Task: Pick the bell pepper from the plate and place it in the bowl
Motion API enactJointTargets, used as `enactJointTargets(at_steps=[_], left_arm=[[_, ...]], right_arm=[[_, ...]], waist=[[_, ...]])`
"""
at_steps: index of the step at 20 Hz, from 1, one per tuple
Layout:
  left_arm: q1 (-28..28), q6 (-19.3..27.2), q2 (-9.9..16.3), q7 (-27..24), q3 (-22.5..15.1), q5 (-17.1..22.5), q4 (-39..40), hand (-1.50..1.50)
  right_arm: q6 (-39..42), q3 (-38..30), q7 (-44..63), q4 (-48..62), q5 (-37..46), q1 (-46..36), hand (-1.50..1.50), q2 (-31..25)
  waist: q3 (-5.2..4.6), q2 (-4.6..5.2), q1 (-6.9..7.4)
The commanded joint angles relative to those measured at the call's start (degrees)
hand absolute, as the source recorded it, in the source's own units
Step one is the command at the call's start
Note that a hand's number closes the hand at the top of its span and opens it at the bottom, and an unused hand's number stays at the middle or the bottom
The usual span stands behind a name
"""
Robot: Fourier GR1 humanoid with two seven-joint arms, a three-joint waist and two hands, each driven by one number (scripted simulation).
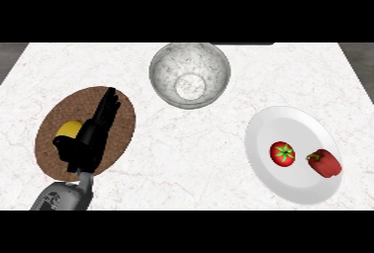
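Black left hand [87,136] w/ slim fingers, grey forearm [62,197] w/ dark marking.

left hand [89,137] | low left of view | fingers straight, pointing up-view | grey forearm at lower edge

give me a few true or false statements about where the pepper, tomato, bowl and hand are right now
1. The bell pepper lies on the white plate. True.
2. The tomato is inside the bowl. False: it sits on the white plate, left of the bell pepper.
3. The left hand is over the brown mat, fingers straight. True.
4. The left hand is holding the bell pepper. False: it is far from the bell pepper, beside a yellow object.
5. The bowl holds nothing visible. True.
6. The right hand is over the white plate. False: no right hand shows in the head view.
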Motion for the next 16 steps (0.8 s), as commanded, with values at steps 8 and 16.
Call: enactJointTargets(at_steps=[8,16], left_arm=[[-0.5,-1.6,-1.9,-0.7,2.1,-3.0,0.8,0.00],[2.0,-1.3,-2.8,2.0,1.2,-3.8,-3.0,0.00]], right_arm=[[4.5,3.3,-11.5,11.4,9.8,-4.8,-1.50,3.9],[7.9,3.0,-11.0,8.6,3.1,-0.7,-1.50,3.6]], waist=[[0.04,0.03,0.05],[0.03,-0.12,-0.10]])
